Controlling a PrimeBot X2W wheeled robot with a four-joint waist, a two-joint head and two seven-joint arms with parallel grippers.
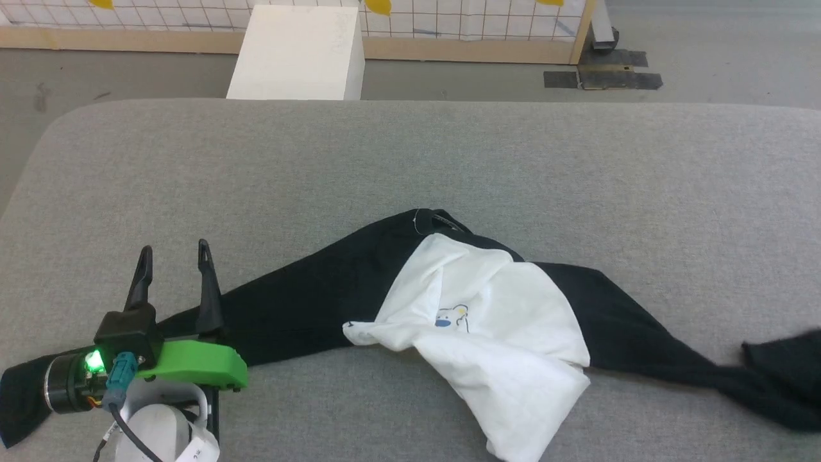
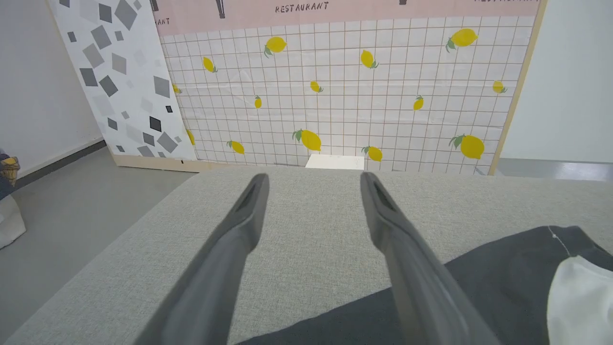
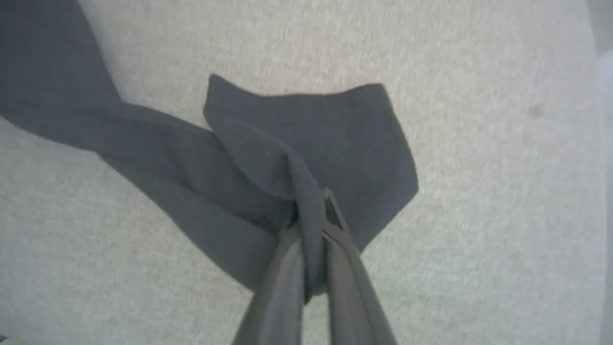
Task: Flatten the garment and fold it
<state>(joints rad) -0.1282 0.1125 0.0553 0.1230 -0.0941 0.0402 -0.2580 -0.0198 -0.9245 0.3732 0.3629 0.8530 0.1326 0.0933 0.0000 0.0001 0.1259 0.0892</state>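
Lying rumpled on grey surface: garment, white body bunched, black sleeves stretched sideways. Left gripper jaws spread, empty, over one sleeve. Right gripper jaws pinching other sleeve's end.

Garment: white wrinkled body with small blue print, lying crumpled toward 5 o'clock of the head view; black sleeves stretch toward 8 and 4 o'clock.
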